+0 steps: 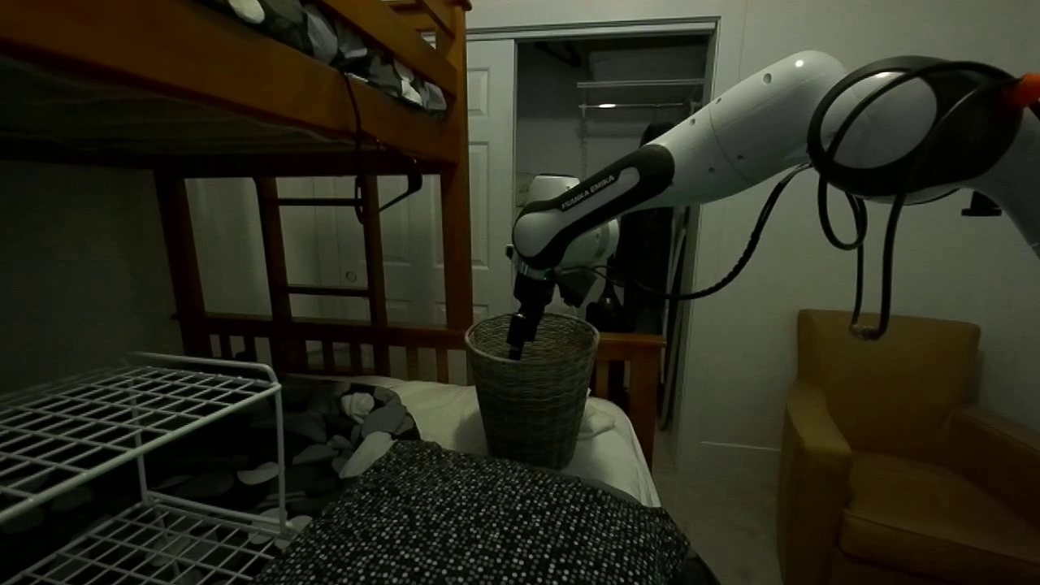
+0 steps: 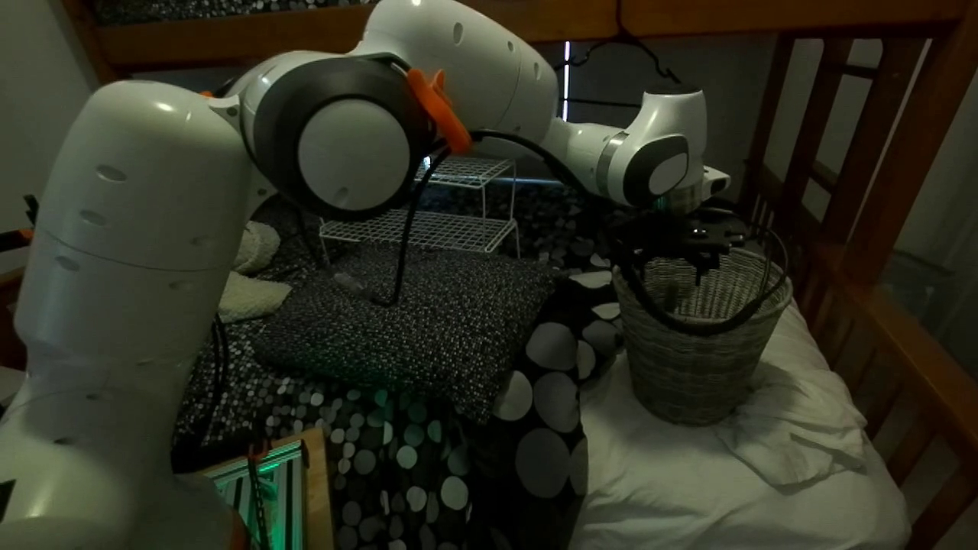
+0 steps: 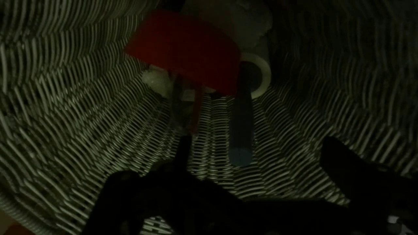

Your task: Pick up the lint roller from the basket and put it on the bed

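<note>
The grey woven basket [image 1: 532, 414] stands upright on the bed [image 1: 431, 406]; the basket [image 2: 691, 374] and the bed's white sheet [image 2: 688, 496] also show in an exterior view. My gripper [image 1: 517, 345] points down into the basket mouth. In the wrist view the lint roller [image 3: 241, 130] leans on the inner wall, its dark handle with a blue-grey end toward me and a pale ring at its far end. My gripper [image 3: 256, 138] is open, with one dark finger on each side of the handle, apart from it. The view is very dark.
A red flat object [image 3: 186, 49] and pale crumpled items [image 3: 251, 23] lie in the basket beside the roller. A white wire rack [image 1: 203, 406] stands on the bed. The upper bunk [image 1: 244, 73] overhangs. A tan armchair [image 1: 894, 455] stands beyond the bed.
</note>
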### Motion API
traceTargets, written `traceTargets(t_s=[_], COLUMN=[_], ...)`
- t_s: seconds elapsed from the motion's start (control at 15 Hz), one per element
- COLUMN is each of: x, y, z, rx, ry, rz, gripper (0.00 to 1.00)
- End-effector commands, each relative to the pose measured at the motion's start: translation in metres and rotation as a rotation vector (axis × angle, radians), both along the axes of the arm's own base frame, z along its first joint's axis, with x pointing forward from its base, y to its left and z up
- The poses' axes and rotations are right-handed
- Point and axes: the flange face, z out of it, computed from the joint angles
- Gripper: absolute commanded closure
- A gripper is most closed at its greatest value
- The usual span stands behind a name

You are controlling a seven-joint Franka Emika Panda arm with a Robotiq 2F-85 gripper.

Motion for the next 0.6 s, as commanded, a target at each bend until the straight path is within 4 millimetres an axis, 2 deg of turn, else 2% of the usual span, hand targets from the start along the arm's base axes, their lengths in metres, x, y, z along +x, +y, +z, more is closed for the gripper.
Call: traceTargets(t_s=[0.0, 0.13, 0.4, 0.53], x=[-0.002, -0.001, 0.003, 0.008], y=[-0.019, -0.024, -0.017, -0.004], z=[0.009, 0.011, -0.007, -0.016], rx=[0.003, -0.004, 0.056, 0.101], ry=[-0.011, -0.017, -0.034, -0.074], rz=[-0.056, -0.07, -0.038, -0.032], gripper=[0.0, 0.0, 0.0, 0.11])
